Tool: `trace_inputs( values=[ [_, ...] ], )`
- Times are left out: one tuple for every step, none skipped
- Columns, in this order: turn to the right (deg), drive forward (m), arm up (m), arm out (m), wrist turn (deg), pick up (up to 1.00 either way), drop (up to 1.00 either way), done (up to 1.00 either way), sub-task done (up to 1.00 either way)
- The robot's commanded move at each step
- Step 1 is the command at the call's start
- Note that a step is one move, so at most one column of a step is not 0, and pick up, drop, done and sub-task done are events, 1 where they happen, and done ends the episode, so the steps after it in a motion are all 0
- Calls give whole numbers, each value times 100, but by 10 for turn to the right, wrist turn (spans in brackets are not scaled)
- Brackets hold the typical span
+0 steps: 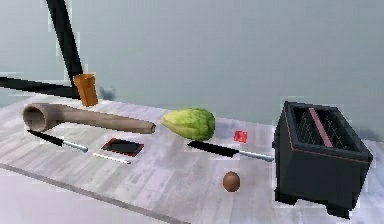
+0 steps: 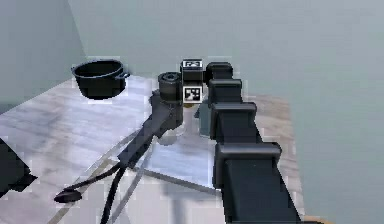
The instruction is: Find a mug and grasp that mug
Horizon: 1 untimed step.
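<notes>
A small orange-brown, cup-shaped thing (image 1: 87,88) stands at the far edge of the pale marbled counter (image 1: 170,165), on the forward view's left, under a slanting black bar (image 1: 66,40). In the arm side view my dark arm (image 2: 240,150) rises from the bottom edge to two white marker squares (image 2: 193,80). Left of them, the gripper (image 2: 88,203) slants down toward the lower left, its thin fingers (image 2: 120,175) over bare tabletop. It holds nothing.
On the counter lie a long brown tube-like piece (image 1: 85,118), two knives (image 1: 62,142) (image 1: 228,151), a green squash (image 1: 189,123), a small brown ball (image 1: 232,181) and a black toaster (image 1: 320,152). A black pot (image 2: 100,78) sits at the far left beside the arm, and a flat grey sheet (image 2: 180,165) lies by it.
</notes>
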Motion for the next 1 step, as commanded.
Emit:
trace_inputs(
  values=[
    [0,0,0,0,450,0,0,0,0]
  ],
)
